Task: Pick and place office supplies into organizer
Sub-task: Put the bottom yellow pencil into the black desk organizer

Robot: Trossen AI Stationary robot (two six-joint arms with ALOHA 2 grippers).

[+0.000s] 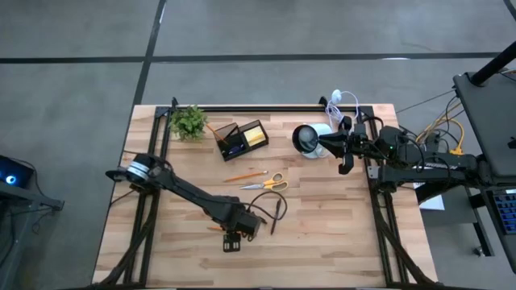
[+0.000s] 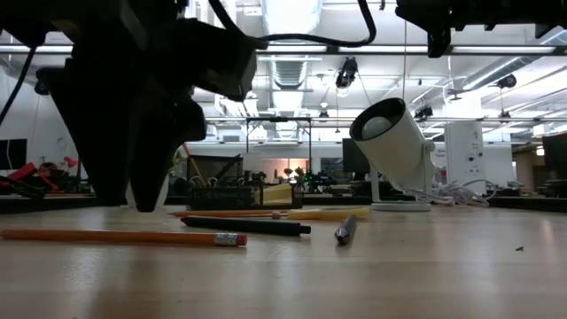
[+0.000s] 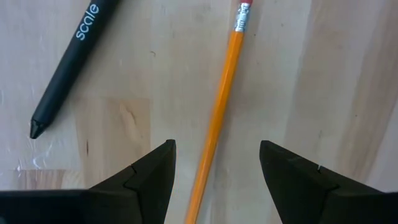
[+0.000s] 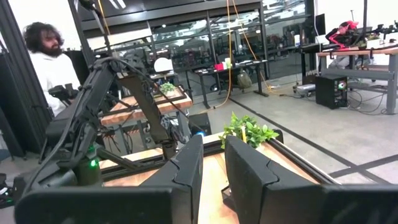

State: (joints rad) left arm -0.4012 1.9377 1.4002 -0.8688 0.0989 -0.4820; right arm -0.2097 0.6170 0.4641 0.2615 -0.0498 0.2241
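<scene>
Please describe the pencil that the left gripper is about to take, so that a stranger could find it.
On the wooden table, find the left gripper, open and pointing down near the front edge. The orange pencil lies on the wood between its fingers. Unlike the black pen beside it, it is orange with a pink eraser.

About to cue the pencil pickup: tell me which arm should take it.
Left. The left gripper hangs low over the table with its jaws open astride the orange pencil. The right gripper waits raised near the white lamp, far from the pencil.
</scene>
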